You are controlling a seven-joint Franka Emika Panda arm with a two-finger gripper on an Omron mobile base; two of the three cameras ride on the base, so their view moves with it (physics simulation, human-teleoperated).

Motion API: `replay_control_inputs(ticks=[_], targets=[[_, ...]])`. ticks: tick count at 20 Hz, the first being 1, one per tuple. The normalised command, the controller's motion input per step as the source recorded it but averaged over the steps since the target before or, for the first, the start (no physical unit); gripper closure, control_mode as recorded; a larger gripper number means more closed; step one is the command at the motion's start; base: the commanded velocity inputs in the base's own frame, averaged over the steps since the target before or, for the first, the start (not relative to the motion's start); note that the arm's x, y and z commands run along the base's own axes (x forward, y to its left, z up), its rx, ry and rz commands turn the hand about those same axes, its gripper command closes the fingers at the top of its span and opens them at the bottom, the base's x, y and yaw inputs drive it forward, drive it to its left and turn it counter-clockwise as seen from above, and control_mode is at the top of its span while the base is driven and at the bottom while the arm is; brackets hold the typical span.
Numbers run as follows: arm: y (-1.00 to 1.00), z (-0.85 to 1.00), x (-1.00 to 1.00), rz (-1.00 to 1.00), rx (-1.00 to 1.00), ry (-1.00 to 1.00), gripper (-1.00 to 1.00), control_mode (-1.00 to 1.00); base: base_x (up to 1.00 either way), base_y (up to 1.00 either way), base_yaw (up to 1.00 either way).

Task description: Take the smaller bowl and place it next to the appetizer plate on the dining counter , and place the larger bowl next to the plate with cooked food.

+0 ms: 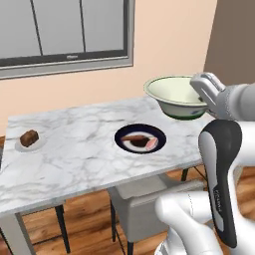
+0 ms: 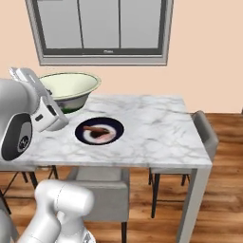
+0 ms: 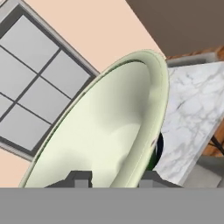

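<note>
Claw (image 3: pixel 111 177) clamped on the near rim of the larger bowl (image 1: pixel 180 95), one fingertip inside and one outside. Bowl held upright, mouth up, above the dining counter (image 1: pixel 89 144) near its window-side edge, clear of the marble. Plate with cooked food (image 1: pixel 140 138) lies just beside, toward the chair-side edge; appetizer plate (image 1: pixel 31 140) sits at the far end, open marble between.

The larger bowl (image 1: pixel 178 96) hangs above the dining counter (image 1: pixel 89 149), behind the plate with cooked food (image 1: pixel 140 138).
</note>
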Motion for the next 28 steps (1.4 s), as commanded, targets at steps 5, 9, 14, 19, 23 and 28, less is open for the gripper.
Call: replay_control_inputs(ticks=[5, 9, 14, 19, 23, 28], targets=[[0.0, 0.0, 0.0, 0.0, 0.0, 0.0, 1.0, 1.0, 0.14, -0.56, 0.35], [0.0, 0.0, 0.0, 0.0, 0.0, 0.0, 1.0, 1.0, 0.02, -0.31, 0.25], [-0.19, -0.13, -0.01, 0.04, 0.0, 0.0, 1.0, -1.0, 0.0, 0.0, 0.0], [-0.23, -0.22, 0.0, -0.03, -0.06, 0.0, 1.0, -1.0, 0.0, 0.0, 0.0], [-0.06, -0.3, 0.05, -0.03, -0.16, -0.06, 1.0, -1.0, 0.0, 0.0, 0.0], [-0.41, -0.3, 0.04, -0.02, -0.1, -0.06, 1.0, -1.0, 0.0, 0.0, 0.0]])
